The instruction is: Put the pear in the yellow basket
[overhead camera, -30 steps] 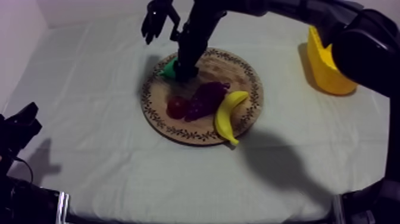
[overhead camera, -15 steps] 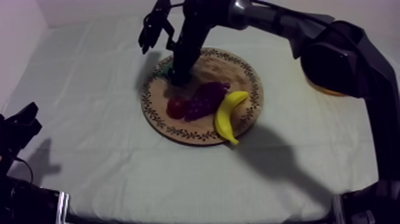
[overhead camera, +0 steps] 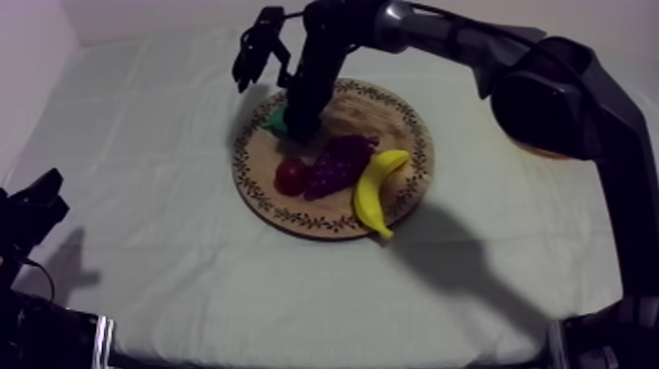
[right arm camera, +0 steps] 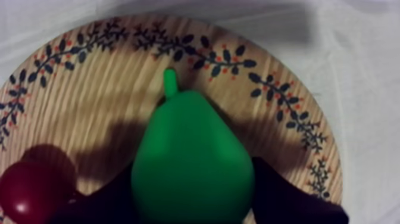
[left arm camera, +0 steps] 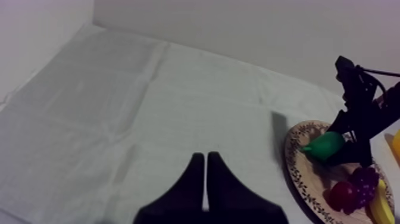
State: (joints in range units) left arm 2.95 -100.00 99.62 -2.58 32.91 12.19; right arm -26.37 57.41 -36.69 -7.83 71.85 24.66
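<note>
The green pear (right arm camera: 190,161) lies at the far left of the round wooden board (right arm camera: 77,113), stem pointing at the patterned rim. My right gripper (right arm camera: 191,193) has a black finger pressed against each flank of the pear, so it is shut on it. From above, that gripper (overhead camera: 294,122) comes down from the far side and covers most of the pear (overhead camera: 276,121). The pear is still on the board (overhead camera: 412,191). My left gripper (left arm camera: 205,173) hangs over bare cloth with its fingers together. It rests low at the table's left (overhead camera: 34,211).
A small red fruit (overhead camera: 291,175), a bunch of grapes (overhead camera: 338,162) and a banana (overhead camera: 376,188) share the board close to the pear. Just a sliver of the yellow basket (overhead camera: 539,150) peeks out below my right arm at the far right.
My right arm has swung across and now hides most of the basket. Its gripper has settled a little lower around the pear. The left arm has not moved.
</note>
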